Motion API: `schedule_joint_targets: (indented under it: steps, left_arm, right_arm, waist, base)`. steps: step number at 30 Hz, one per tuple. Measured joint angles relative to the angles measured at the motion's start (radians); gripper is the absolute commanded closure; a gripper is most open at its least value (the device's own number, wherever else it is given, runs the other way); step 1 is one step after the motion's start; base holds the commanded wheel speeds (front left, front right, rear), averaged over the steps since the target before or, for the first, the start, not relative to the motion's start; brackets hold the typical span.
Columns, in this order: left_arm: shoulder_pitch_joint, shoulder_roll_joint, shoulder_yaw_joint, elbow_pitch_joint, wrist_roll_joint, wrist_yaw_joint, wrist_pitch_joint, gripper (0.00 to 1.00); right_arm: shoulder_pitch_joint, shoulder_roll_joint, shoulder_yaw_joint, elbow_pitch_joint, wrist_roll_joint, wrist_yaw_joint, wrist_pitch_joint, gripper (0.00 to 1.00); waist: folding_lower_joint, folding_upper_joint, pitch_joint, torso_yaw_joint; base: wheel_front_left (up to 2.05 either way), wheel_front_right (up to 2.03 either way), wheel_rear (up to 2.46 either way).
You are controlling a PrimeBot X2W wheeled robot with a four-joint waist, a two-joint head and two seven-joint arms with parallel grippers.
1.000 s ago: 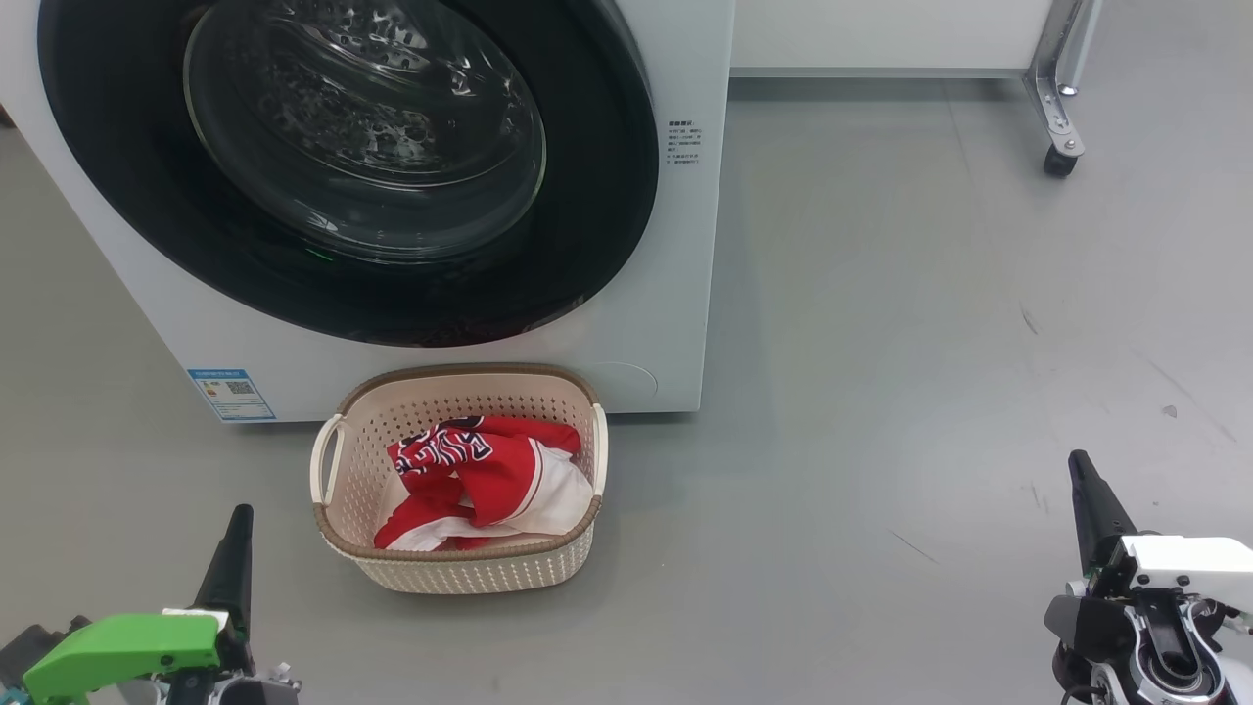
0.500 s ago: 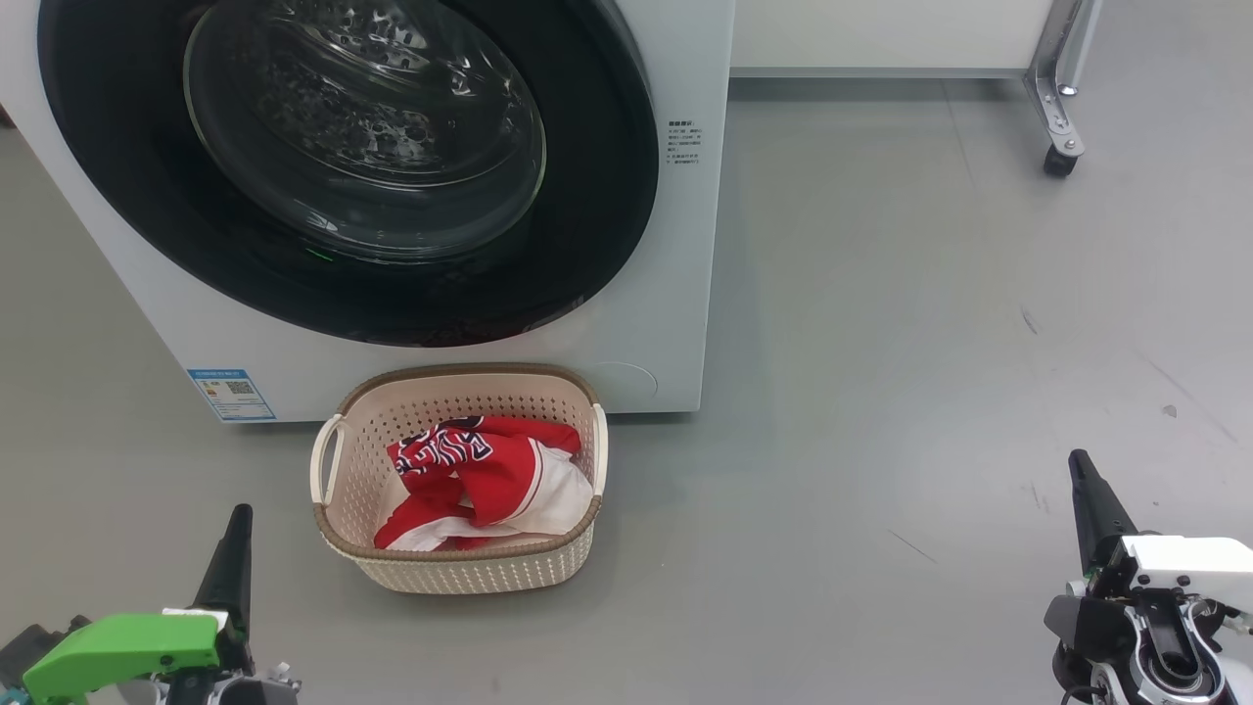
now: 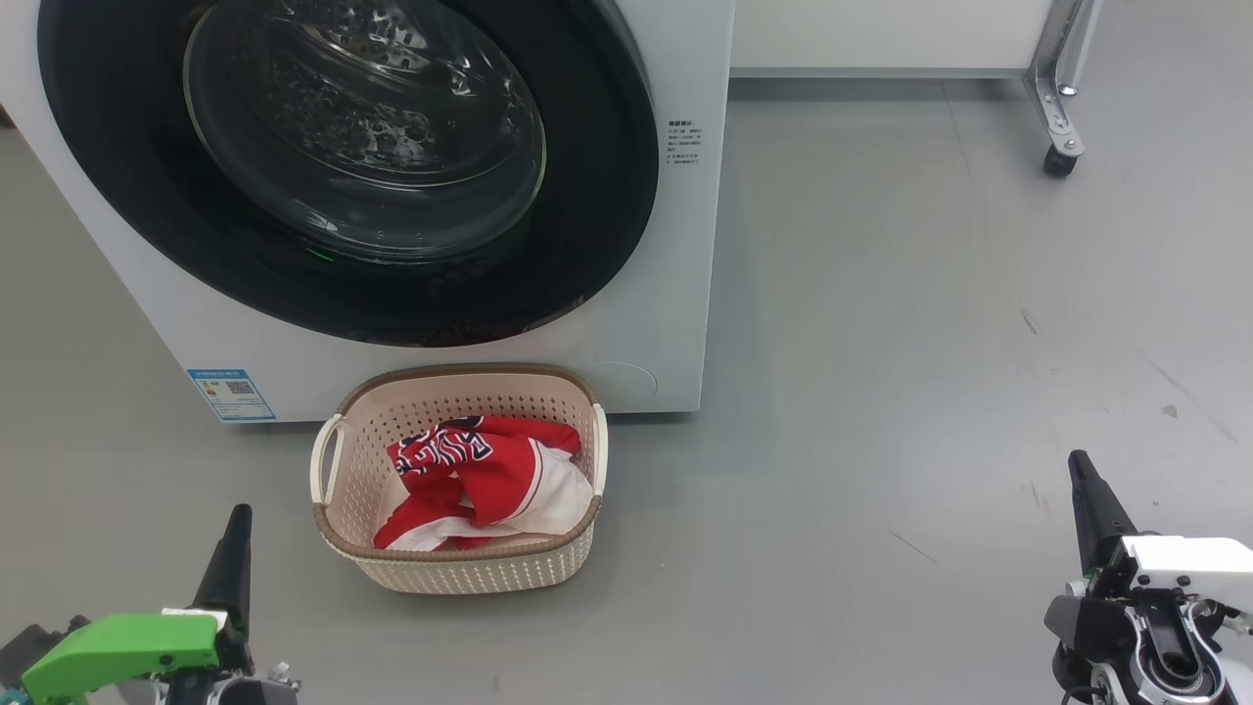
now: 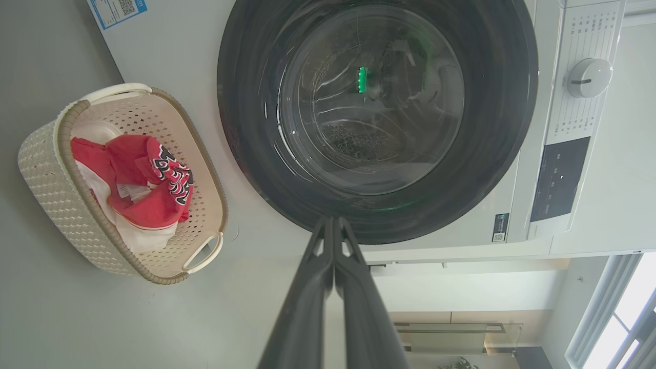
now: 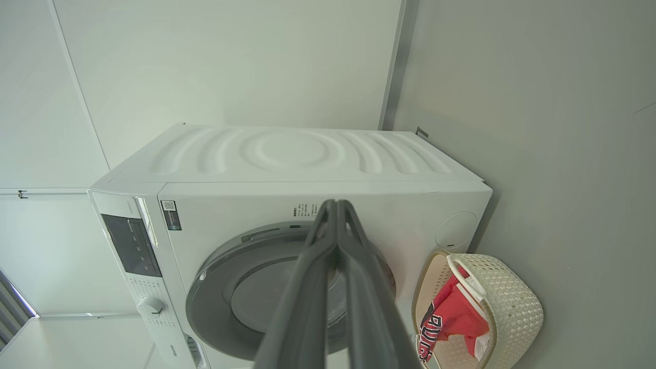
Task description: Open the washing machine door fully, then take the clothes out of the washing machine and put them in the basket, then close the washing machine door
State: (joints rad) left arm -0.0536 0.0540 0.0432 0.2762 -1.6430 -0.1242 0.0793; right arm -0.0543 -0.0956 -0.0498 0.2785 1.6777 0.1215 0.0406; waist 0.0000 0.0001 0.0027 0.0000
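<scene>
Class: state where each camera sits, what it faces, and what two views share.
Head view: from the head, down at washing machine door and basket; left gripper, right gripper at bottom corners.
Left wrist view: from left wrist, straight at the door; own shut fingers.
Right wrist view: from right wrist, obliquely at the washing machine; own shut fingers.
Shared: both wrist views show clothes in the basket.

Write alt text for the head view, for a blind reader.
A cream basket of red and white clothes stands before a white washing machine whose black-rimmed door is shut. The left gripper and right gripper, both shut, flank the foreground.
</scene>
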Motion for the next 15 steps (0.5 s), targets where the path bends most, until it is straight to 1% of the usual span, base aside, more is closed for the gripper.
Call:
schedule_joint_targets:
  steps: [15]
  left_arm:
    - [0.000,0.000,0.002,0.000,0.000,0.000,0.000,1.00]
  right_arm:
    - [0.000,0.001,-0.002,0.000,0.000,0.000,0.004,1.00]
  waist:
    - [0.0000,0.0000,0.000,0.000]
  base:
    - [0.00,0.00,0.00]
